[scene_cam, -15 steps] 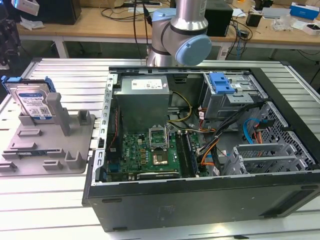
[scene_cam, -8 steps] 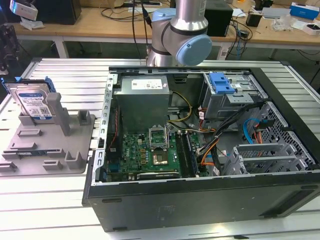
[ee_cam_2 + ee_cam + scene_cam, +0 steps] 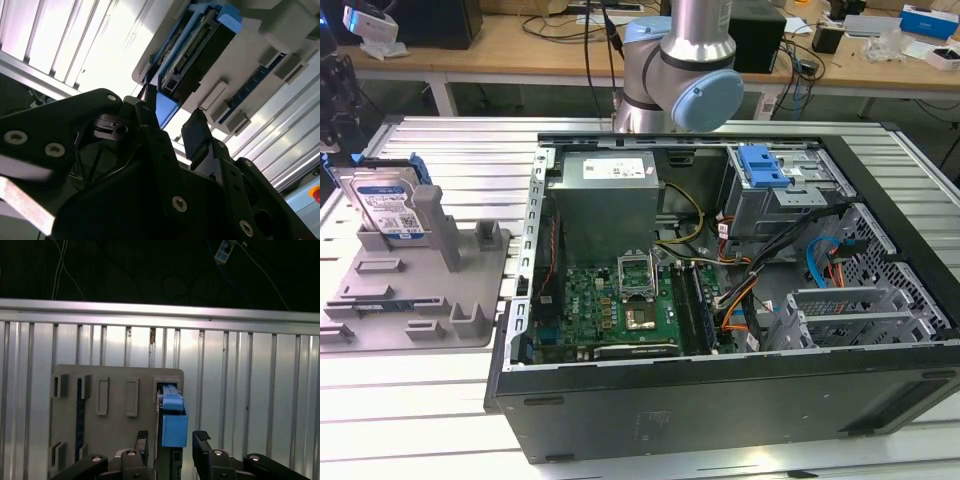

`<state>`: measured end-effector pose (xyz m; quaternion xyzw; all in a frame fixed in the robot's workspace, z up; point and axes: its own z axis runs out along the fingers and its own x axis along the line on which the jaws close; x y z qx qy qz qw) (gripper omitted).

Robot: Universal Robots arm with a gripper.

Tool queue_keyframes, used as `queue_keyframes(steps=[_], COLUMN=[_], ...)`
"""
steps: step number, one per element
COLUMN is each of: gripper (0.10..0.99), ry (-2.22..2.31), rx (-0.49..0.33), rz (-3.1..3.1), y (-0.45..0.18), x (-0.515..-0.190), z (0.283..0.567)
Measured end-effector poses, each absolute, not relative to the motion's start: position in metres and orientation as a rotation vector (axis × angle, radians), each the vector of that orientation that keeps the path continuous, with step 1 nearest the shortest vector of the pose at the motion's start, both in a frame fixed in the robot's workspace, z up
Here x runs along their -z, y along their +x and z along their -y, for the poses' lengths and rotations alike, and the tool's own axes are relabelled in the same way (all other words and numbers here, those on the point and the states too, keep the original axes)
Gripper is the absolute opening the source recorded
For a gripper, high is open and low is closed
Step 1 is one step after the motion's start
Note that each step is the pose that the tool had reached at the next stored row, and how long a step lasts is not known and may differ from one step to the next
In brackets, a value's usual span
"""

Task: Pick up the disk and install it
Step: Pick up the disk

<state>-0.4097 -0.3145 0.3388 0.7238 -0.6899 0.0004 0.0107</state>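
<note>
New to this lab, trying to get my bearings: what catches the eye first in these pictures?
A large open computer case sits at the middle and the exterior view's right, its green motherboard exposed. At the exterior view's left, the disk stands on edge in a grey tray. In both wrist views the open end effector straddles the disk's blue carrier end.

- Slatted metal table (image 3: pixel 430 430), as the exterior view shows it.
- Grey tray (image 3: pixel 390 300) lies flat on it at 9 o'clock.
- Open computer case (image 3: pixel 720 420) lies on its side, from centre to 3 o'clock, just beside the tray.
</note>
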Motion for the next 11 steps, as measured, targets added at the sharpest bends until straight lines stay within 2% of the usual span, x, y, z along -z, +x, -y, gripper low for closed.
queue_keyframes(steps=[11], gripper=[0.482], ry=[2.259], rx=[-0.001], rz=[2.152], y=[-0.4118], x=[-0.3325], z=[0.3107])
